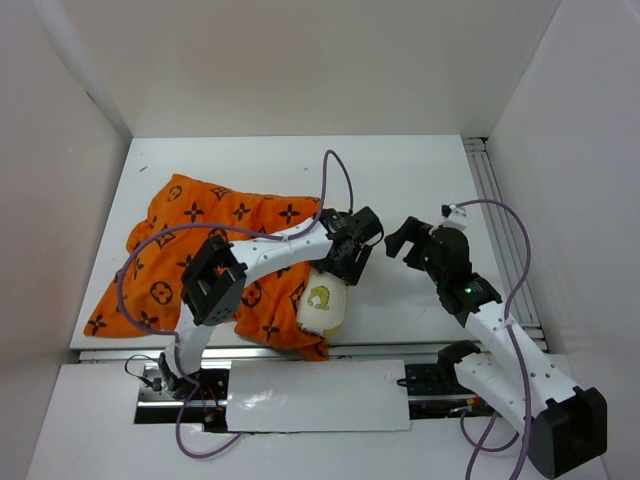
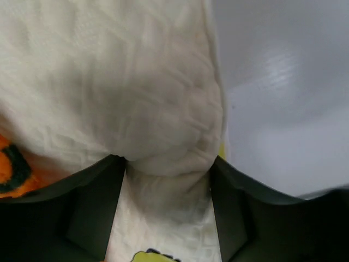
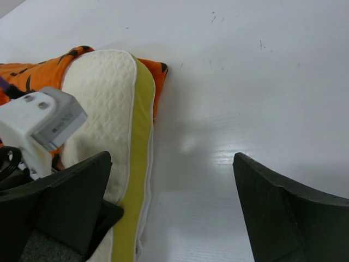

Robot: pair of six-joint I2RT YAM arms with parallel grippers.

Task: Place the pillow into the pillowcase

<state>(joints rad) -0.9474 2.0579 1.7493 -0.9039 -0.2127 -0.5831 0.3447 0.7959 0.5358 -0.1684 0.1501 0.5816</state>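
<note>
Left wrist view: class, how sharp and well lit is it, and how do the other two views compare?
Left wrist view: the pillow looms close, soft-focused, fingers mere dark shapes; right wrist view: a dull sheen and soft shadow on the table; top view: even light, sharp throughout.

White tabletop [image 1: 420, 180], glossy, with faint scuff marks [image 3: 214, 18] seen from the right wrist. Plain white panels enclose it: back wall [image 1: 300, 60], left wall [image 1: 50, 200], right wall [image 1: 585, 150]. Aluminium rail [image 1: 497, 210] along the right edge. Light even, shadows soft.
</note>
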